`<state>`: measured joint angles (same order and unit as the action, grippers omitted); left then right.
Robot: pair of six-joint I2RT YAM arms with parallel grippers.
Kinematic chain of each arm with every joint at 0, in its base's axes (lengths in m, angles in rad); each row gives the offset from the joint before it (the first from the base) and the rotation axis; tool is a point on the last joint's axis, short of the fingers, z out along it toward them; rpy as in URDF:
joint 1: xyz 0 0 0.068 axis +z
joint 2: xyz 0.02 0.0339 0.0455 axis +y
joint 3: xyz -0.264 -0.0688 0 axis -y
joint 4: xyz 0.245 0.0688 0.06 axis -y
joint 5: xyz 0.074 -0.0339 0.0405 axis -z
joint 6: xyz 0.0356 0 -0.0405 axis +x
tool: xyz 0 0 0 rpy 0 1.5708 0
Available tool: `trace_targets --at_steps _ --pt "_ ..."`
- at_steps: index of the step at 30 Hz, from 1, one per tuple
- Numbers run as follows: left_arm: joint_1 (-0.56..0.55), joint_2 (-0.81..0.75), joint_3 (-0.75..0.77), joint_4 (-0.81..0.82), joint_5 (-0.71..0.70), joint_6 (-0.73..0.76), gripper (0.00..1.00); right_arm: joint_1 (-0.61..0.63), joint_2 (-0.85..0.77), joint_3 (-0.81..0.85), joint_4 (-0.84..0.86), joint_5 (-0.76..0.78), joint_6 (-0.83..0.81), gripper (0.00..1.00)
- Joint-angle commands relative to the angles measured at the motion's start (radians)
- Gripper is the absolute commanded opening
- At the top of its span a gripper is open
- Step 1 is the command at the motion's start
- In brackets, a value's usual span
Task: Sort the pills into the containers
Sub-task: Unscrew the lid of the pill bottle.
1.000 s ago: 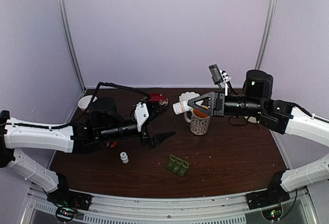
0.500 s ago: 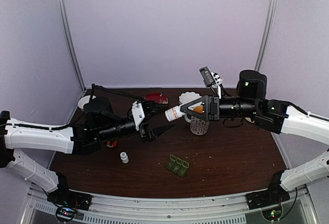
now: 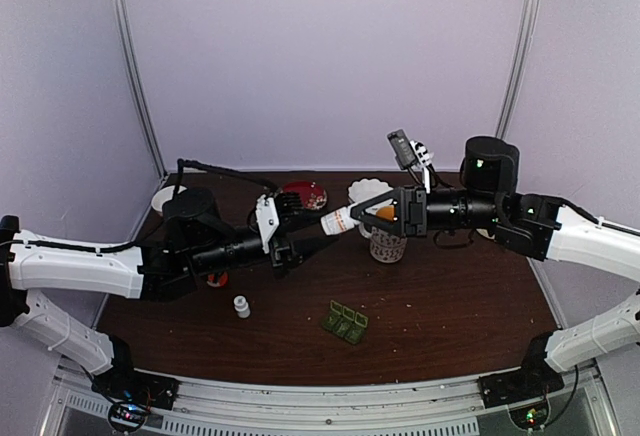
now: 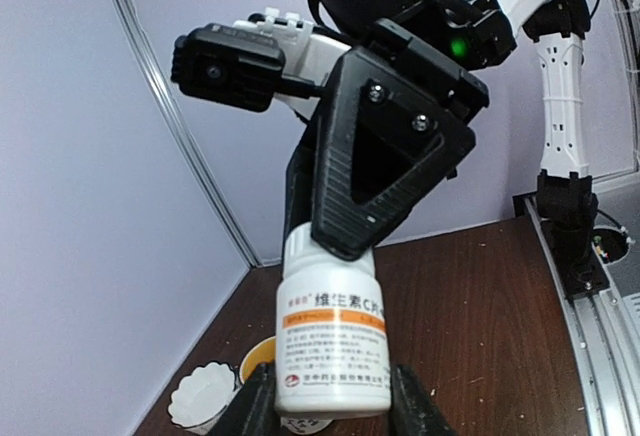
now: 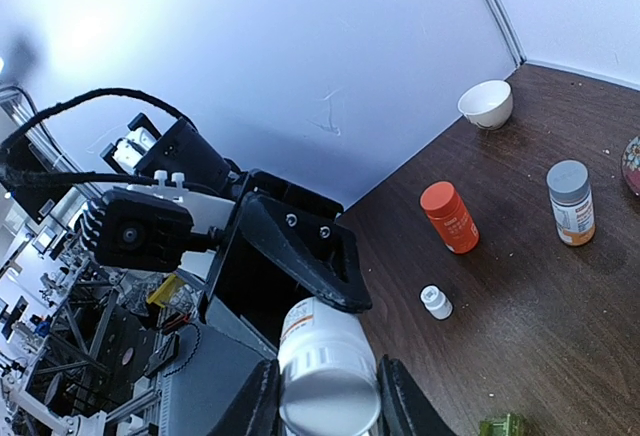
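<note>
A white pill bottle [image 3: 338, 221] with an orange label band hangs level in the air between the two arms. My right gripper [image 5: 325, 398] is shut on its cap end, and the cap faces the right wrist camera. My left gripper [image 4: 333, 398] has its fingers against both sides of the bottle's [image 4: 332, 336] base, shut on it. The dark-green pill box [image 3: 345, 322] lies on the table in front of both grippers, with several lids standing up. One green corner of the pill box [image 5: 503, 424] shows in the right wrist view. No loose pills are in view.
A patterned mug [image 3: 388, 243] stands under the right gripper, with a white fluted bowl [image 3: 368, 190] behind it. A red dish [image 3: 305, 194] and a second white bowl [image 3: 168, 199] sit at the back left. An orange bottle [image 5: 449, 217], a grey-capped bottle [image 5: 571, 201] and a tiny white bottle [image 3: 241, 306] are on the left.
The right arm carried the white bottle left from above the mug, then held still. The left gripper rose to meet it and closed its fingers on the bottle's base.
</note>
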<state>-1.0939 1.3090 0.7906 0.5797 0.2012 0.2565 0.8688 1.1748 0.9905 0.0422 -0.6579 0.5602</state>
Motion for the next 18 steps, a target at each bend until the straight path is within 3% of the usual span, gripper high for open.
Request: trace_targets --at_steps 1,4,8,15,18 --pt "-0.001 -0.006 0.062 -0.004 0.023 -0.235 0.1 0.045 -0.011 0.015 -0.013 -0.043 -0.171 0.2" --pt "0.022 0.005 0.162 -0.118 0.132 -0.394 0.06 0.064 -0.031 0.021 -0.082 0.021 -0.308 0.19" --pt "0.059 0.021 0.224 -0.139 0.343 -0.54 0.06 0.066 -0.049 0.003 -0.092 0.024 -0.503 0.14" --pt "0.083 0.041 0.31 -0.206 0.578 -0.656 0.05 0.065 -0.085 -0.007 -0.17 0.012 -0.908 0.14" --pt "0.082 0.069 0.383 -0.287 0.691 -0.674 0.04 0.067 -0.112 -0.038 -0.178 -0.025 -1.145 0.09"
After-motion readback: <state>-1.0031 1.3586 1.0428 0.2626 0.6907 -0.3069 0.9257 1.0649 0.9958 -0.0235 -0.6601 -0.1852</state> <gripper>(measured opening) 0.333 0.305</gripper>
